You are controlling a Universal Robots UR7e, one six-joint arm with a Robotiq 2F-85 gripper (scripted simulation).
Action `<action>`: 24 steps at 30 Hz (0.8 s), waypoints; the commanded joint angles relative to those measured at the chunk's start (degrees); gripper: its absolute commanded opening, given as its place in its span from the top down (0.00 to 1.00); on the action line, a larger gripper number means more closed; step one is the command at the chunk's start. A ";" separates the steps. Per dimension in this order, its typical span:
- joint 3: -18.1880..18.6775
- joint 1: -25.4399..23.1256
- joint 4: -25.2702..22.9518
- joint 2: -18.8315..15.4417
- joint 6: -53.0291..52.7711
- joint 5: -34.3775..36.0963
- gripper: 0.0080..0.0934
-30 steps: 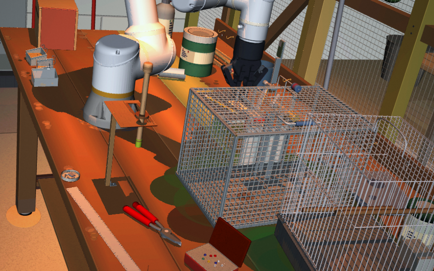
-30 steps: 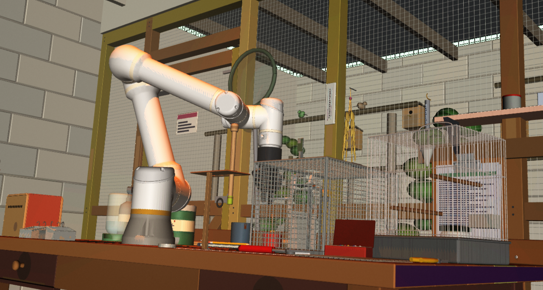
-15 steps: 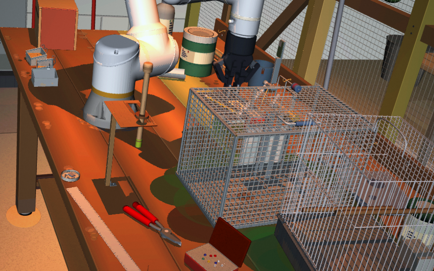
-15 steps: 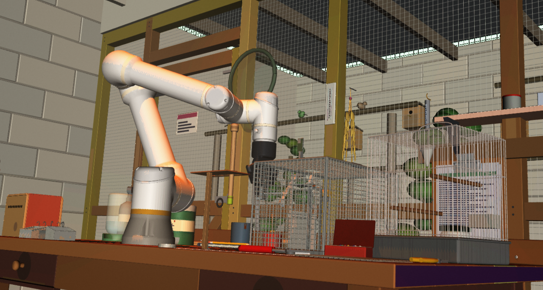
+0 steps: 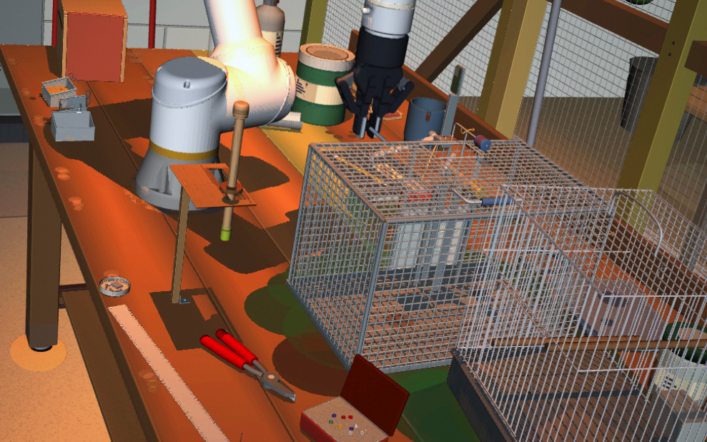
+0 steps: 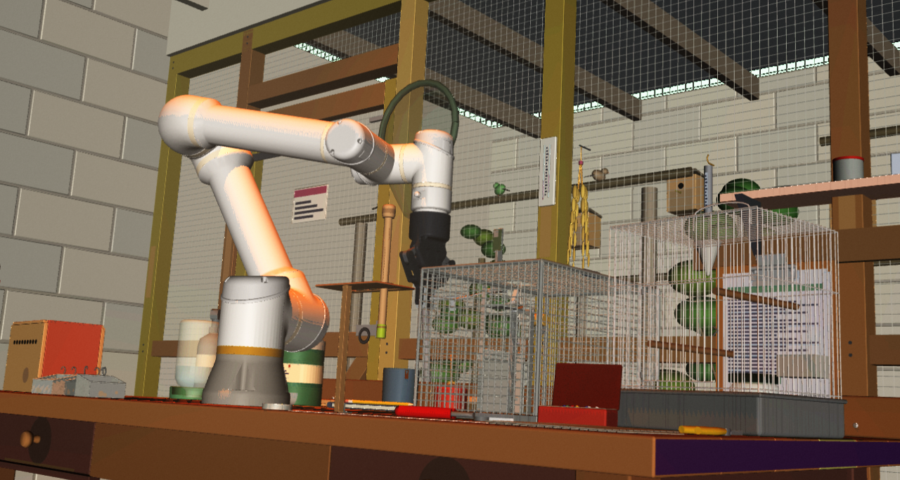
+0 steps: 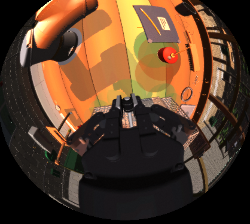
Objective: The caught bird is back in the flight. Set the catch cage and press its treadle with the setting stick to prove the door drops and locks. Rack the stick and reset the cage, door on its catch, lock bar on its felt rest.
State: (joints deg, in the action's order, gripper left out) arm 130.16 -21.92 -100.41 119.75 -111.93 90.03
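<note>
The catch cage [image 5: 400, 241] [image 6: 497, 336], a grey wire box, stands mid-bench with its mesh seen low in the wrist camera. The setting stick [image 5: 232, 170] [image 6: 385, 270] hangs upright in its rack plate [image 5: 210, 186], green tip down, left of the cage. A blue-handled rod [image 5: 491, 201] lies on the cage roof. My gripper [image 5: 370, 129] [image 6: 418, 282] [image 7: 128, 101] hangs at the cage's far left end, just behind and above its edge, closed on a thin grey bar of the cage, the lock bar [image 7: 128, 114].
The green-banded tin [image 5: 323, 82] and a blue cup [image 5: 425, 118] stand close behind my gripper. A larger white bird cage [image 5: 609, 307] fills the bench's right. Red pliers [image 5: 246, 359], a red pin box [image 5: 356, 412] and a ruler lie at the front edge.
</note>
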 commanded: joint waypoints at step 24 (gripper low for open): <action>-11.13 -3.77 9.44 -1.63 -3.75 -0.03 1.00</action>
State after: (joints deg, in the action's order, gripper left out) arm 118.99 -25.72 -90.90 118.10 -115.73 90.01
